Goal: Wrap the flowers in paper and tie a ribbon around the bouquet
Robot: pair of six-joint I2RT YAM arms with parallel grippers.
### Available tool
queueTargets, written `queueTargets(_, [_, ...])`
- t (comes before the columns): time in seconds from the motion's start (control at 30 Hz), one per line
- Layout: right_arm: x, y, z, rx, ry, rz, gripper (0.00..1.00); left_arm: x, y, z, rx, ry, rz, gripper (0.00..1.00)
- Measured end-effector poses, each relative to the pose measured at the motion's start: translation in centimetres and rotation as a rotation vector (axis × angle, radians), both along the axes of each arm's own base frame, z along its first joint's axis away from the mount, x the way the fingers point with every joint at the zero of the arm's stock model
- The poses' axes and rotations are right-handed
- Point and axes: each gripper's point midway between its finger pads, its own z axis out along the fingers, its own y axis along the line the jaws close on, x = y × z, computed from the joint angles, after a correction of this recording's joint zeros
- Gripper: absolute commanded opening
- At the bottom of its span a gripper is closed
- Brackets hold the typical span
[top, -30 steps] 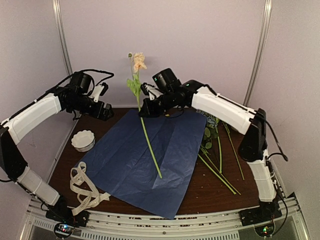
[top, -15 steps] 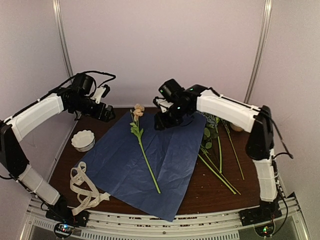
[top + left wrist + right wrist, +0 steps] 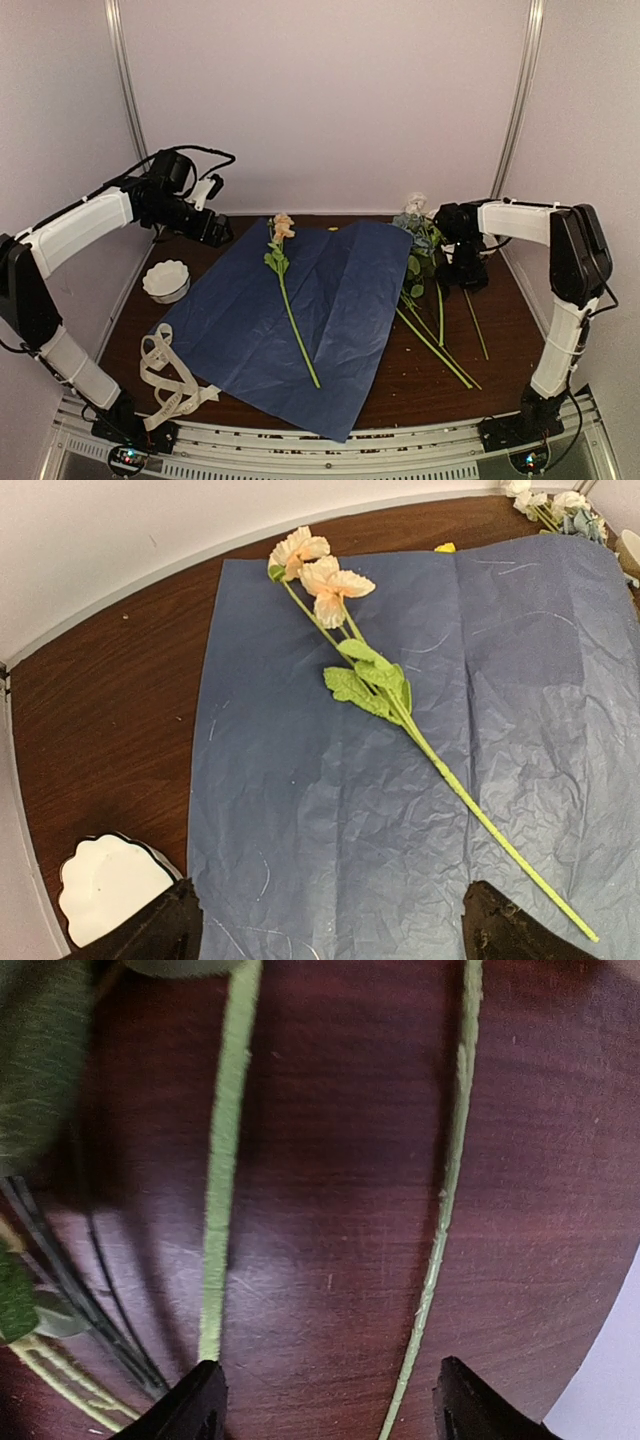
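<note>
The right gripper hangs low over the loose flowers, jaws wide and empty, with two green stems passing just ahead of its opening, I think so it can take the next one. Ahead of the left gripper, also wide and empty, one peach flower lies diagonally on the navy paper, so the sheet can wrap it later. The ribbon lies well behind this gripper.
</note>
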Motion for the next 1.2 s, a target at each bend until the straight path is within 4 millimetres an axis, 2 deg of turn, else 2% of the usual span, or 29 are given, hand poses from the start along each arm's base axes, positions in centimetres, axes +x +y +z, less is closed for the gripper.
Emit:
queueTargets(0.07, [-0.8,-0.9,-1.4,-0.009,0.057,-0.014,0.66,0.1,0.0,-0.5,0.005,0.013,0.000,0.93])
queueTargets(0.2, [-0.9,-2.7,-2.4,0.006,0.097,-0.047,0.62,0.2,-0.1,-1.2,0.011,0.030,0.000,0.93])
queueTargets(0.4, [-1.2,-4.0,-4.9,0.036,0.175,-0.074,0.52,0.3,-0.1,-1.4,0.015,0.033,0.001,0.93])
queueTargets(0.57, [-1.2,-4.0,-5.2,0.099,0.190,-0.075,0.22,0.4,0.0,-1.9,0.022,0.044,0.003,0.93])
queueTargets(0.67, [-1.2,-3.7,-5.2,0.132,0.194,-0.066,0.07,0.4,0.0,-2.1,0.025,0.049,0.004,0.93])
queueTargets(0.73, [-1.2,-3.3,-5.3,0.157,0.197,-0.052,0.00,0.5,0.0,-2.2,0.027,0.051,0.005,0.93])
queueTargets(0.93, [-1.4,-2.7,-5.1,0.151,0.181,-0.011,0.00,0.5,0.0,-2.3,0.028,0.052,0.005,0.93])
queueTargets(1.0, [-1.6,-2.5,-4.6,0.141,0.167,-0.003,0.00,0.5,0.0,-2.3,0.028,0.052,0.005,0.93])
queueTargets(1.07, [-1.2,-2.6,-3.1,0.131,0.116,-0.005,0.00,0.5,0.0,-2.3,0.028,0.052,0.005,0.94])
queueTargets(1.13, [-0.4,-2.7,-0.6,0.130,0.027,-0.011,0.00,0.5,0.0,-2.3,0.027,0.052,0.005,0.94])
queueTargets(1.2, [0.5,-2.7,2.9,0.135,-0.096,-0.019,0.00,0.5,0.0,-2.3,0.027,0.053,0.004,0.94])
